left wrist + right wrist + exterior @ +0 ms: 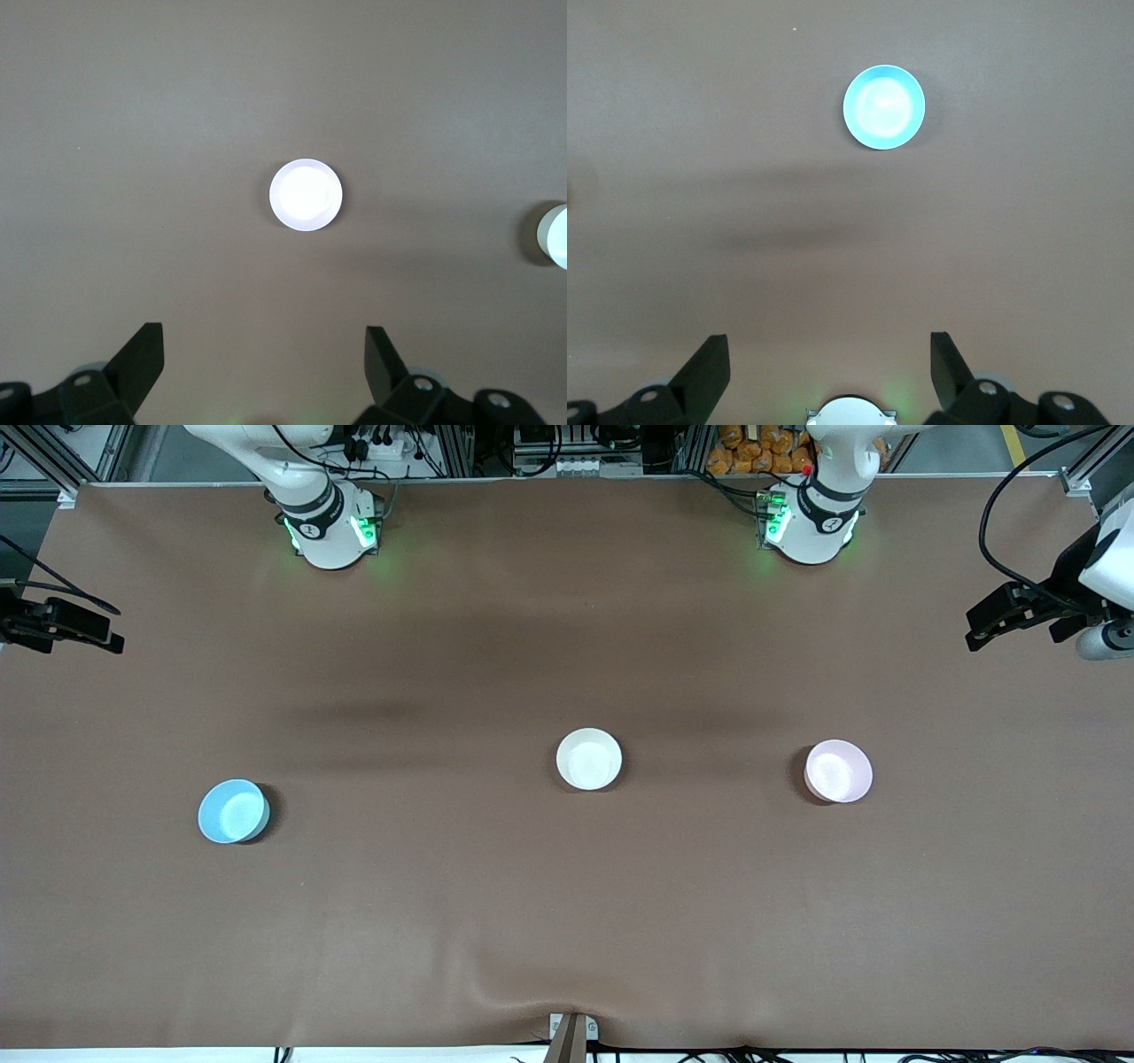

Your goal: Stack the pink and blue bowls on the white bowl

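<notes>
**Three bowls apart, both arms waiting**

The brown bench (pixel 567 921) carries three bowls, all well apart and upright. The white bowl (pixel 589 759) sits near the middle. The pink bowl (pixel 838 771) lies toward the left arm's end, the blue bowl (pixel 233 811) toward the right arm's end, slightly nearer the front edge. The left gripper (pixel 264 359) and right gripper (pixel 830 365) hang high over the bench, jaws apart, holding nothing.
</notes>
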### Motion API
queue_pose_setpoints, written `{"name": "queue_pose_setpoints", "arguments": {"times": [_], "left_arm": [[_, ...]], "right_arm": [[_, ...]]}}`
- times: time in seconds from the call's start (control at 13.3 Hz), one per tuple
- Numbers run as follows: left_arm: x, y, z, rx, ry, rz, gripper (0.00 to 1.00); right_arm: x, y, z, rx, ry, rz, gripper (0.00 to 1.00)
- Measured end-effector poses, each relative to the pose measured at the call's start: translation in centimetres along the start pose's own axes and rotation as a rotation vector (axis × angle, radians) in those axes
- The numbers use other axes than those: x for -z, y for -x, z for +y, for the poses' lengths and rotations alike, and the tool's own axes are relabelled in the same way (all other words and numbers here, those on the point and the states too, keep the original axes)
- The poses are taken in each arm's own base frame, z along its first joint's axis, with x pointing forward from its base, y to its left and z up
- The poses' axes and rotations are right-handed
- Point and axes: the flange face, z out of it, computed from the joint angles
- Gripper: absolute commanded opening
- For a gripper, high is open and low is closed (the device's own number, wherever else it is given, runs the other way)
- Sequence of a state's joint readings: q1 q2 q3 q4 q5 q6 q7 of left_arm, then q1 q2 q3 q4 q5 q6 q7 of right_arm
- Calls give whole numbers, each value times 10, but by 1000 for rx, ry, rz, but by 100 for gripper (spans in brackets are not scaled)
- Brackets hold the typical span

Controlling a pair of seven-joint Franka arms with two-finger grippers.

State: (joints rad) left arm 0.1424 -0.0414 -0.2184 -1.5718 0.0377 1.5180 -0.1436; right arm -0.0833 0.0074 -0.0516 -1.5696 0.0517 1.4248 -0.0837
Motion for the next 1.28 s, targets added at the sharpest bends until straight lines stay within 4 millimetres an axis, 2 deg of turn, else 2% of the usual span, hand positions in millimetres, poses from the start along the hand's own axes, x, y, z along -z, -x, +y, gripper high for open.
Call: {"name": "queue_pose_setpoints", "arguments": {"times": [0.9,1.05,1.28], "left_arm": [[-18,-5,-5,-7,1,-51,100],[-39,-9,-13,0,-1,-90,100],[-97,-28,-27,23,16,-110,100]], "right_arm": [[-1,-1,-1,2,0,-3,100],[-2,-1,-1,2,0,-3,100],[-2,-1,-1,3,0,-3,100]]}}
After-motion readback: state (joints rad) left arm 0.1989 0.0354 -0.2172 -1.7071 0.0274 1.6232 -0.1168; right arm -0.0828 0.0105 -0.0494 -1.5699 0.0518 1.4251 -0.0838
